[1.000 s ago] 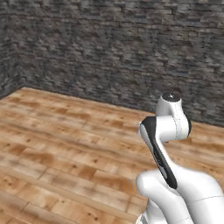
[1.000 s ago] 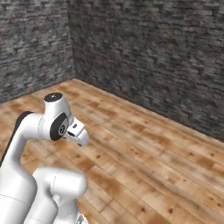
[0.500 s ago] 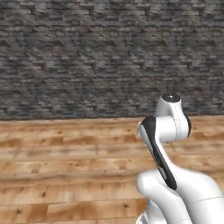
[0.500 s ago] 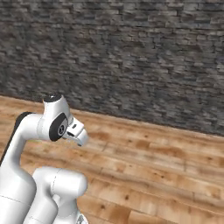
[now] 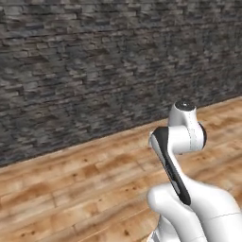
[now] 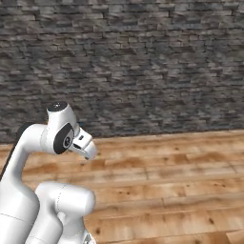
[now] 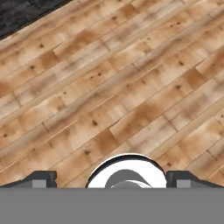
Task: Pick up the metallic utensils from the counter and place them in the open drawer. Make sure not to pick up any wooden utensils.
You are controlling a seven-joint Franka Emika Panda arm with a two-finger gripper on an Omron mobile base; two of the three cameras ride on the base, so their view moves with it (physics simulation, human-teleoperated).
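**Arm folded up over bare floor, facing a stone wall**

So here the claw (image 7: 112, 180) points down at a wooden plank floor (image 7: 109, 87), and its two dark fingertips (image 7: 40, 179) sit far apart at the bottom corners of the hand view, so it's spread wide with nothing between them. Straight under the claw there's a round white part with a black rim, and beyond it warm brown planks with knots and darker streaks, running diagonally across the hand view. Up past the claw, in the far top-left corner of that view, a sliver of dark stone wall (image 7: 22, 11) meets the floor.

From the base cameras, the white arm (image 5: 182, 156) is folded up tight, elbow high. Ahead of it stands the grey-black stacked stone wall (image 6: 143, 66), with the plank floor (image 6: 167, 181) reaching up to its foot. As for the utensils, counter and drawer, I can't tell where they are from here.
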